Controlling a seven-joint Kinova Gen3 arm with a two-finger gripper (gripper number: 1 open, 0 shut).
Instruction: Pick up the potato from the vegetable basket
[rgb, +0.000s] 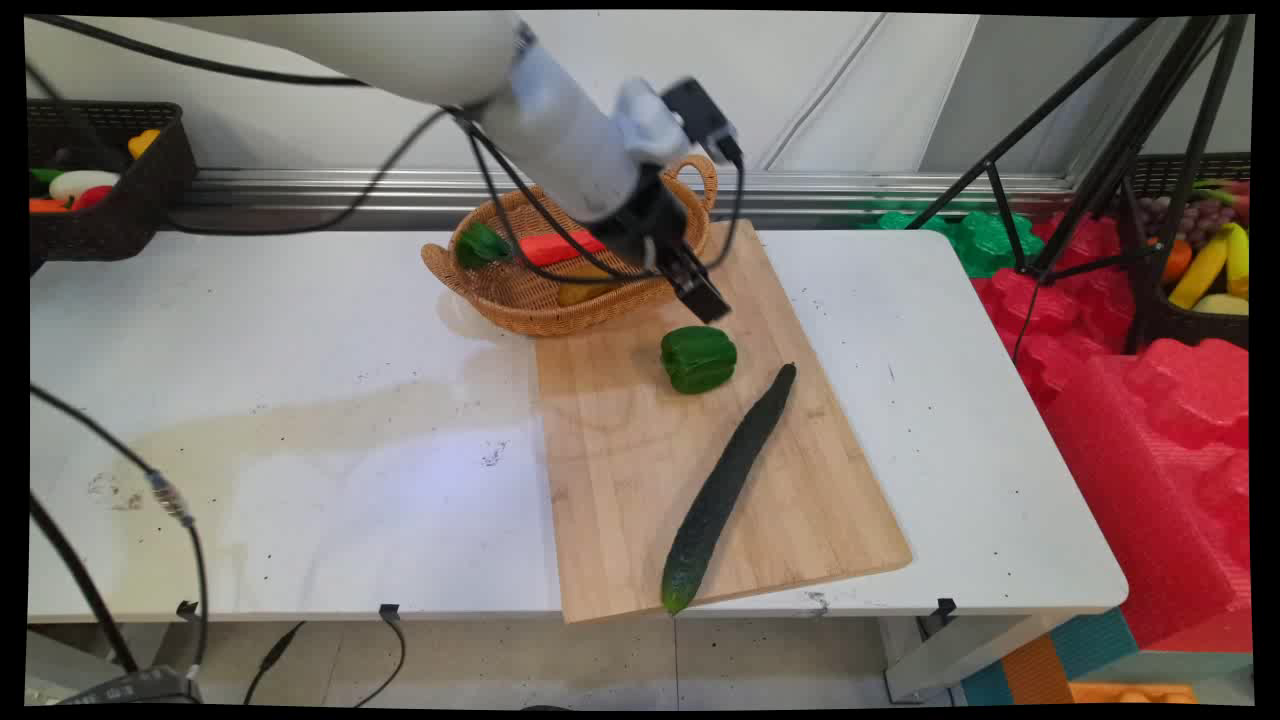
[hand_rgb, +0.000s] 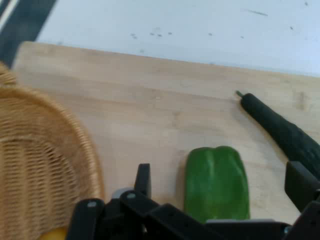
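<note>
The green bell pepper lies on its side on the far half of the board, free of any grip, and it is the thing nearest the hand.

Going from the biggest down, we see a white rectangular table with some faint stains on its top. On its right half lies a pale wooden cutting board, set at a slight angle, its near corner reaching the table's front edge. At the board's far left corner stands an oval woven wicker basket with two handles, partly over the board. In it we make out a small green vegetable, a red oblong piece and something yellow half hidden behind the arm.

A long dark green cucumber lies slantwise across the board, its far tip near the pepper but apart from it, its near tip just over the board's front edge.

The black two-finger gripper hangs tilted just above and behind the pepper, between it and the basket. In the hand view the gripper shows its fingers spread wide, one on each side of the pepper, and they hold nothing. Neither finger touches the pepper.

As things lie, three pieces are in the basket, while the pepper and the cucumber rest on the board.
</note>
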